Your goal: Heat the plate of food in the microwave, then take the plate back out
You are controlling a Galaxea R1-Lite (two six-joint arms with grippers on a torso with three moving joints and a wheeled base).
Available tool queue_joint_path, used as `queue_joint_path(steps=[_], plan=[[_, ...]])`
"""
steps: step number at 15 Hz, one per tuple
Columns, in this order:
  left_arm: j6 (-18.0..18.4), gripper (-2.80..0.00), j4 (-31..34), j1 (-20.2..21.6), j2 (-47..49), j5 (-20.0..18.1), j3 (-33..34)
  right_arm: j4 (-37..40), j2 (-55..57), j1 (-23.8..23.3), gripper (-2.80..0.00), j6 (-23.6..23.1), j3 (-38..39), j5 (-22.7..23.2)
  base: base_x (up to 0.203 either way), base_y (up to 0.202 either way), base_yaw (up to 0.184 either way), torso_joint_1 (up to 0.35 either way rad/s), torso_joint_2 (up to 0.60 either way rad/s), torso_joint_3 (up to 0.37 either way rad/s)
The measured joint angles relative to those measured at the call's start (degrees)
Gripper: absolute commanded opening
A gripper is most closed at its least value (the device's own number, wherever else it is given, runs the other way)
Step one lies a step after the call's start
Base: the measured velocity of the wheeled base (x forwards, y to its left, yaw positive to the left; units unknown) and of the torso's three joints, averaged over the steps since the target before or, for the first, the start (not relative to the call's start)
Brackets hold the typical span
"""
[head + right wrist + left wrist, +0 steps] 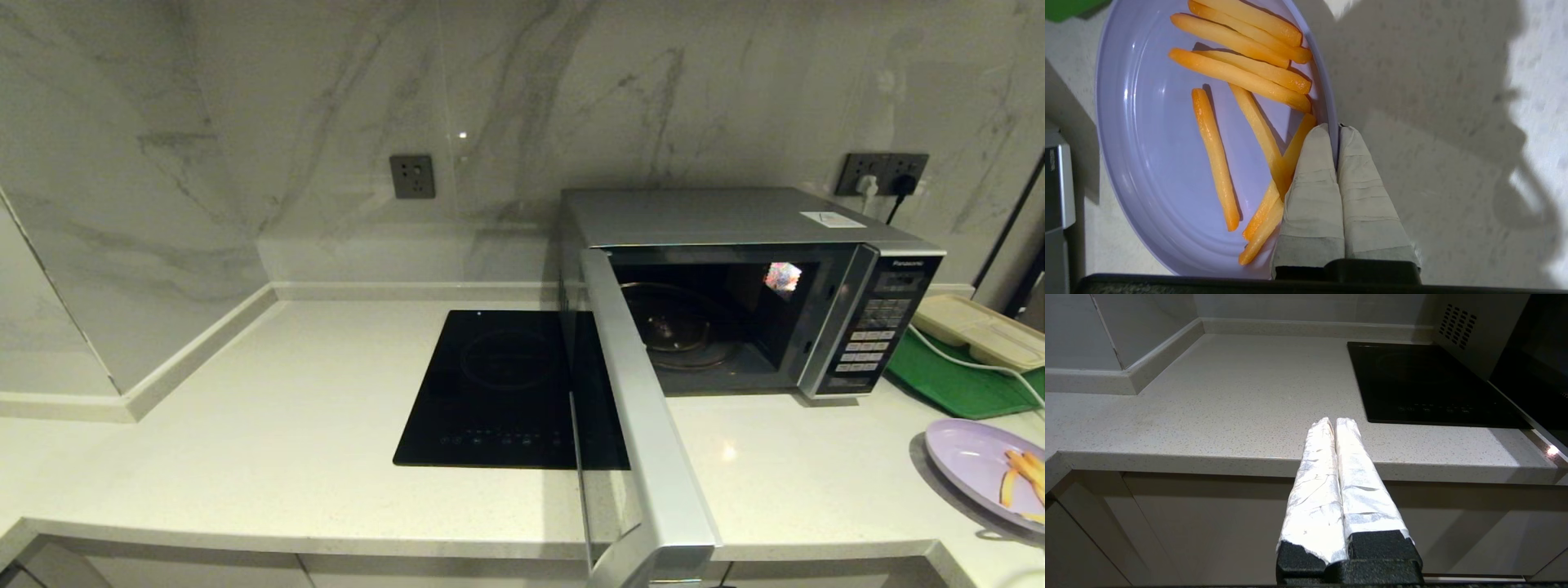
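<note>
**Plate of food gripped at rim, microwave open and empty**

Plate of food (1167, 163) sits at the right end of the table (326, 457), partly cut off at the edge of your head view, just in front of the green tray (955, 384) with the beige compartment tray (980, 331) on it. You've got the right gripper (1337, 132) on the rim: jaws pressed together on the plate's edge, one finger inside over the ends of the orange food sticks (1241, 77), the other outside. An edge pinch makes sense, since a shallow plate gives no other purchase. From the wrist view I can't tell whether the plate is lifted or on the table; shadow under it in the head view hints it may be tilted.

Microwave (735, 220) stands at the back right, door (645, 425) swung fully out toward you over the induction cooktop (498, 392), glass turntable (678, 327) bare. So the cavity is empty; the plate has already been taken back out.

Left gripper (1336, 424) is parked in front of the table's edge, higher than its top, jaws together, holding nothing.

My read: late in the task, setting the plate down. Watch one thing: a one-sided rim grip lets the plate droop and the sticks slide.
</note>
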Motion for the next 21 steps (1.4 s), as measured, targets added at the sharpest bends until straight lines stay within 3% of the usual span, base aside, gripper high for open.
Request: queue_joint_path(steps=[21], plan=[[0.0, -2.8, 0.0, 0.0, 0.0, 0.0, 0.0, -1.8, 2.5, -1.6, -2.8, -3.2, -0.9, -0.1, 0.0, 0.0, 0.0, 0.0, 0.0, 0.0]])
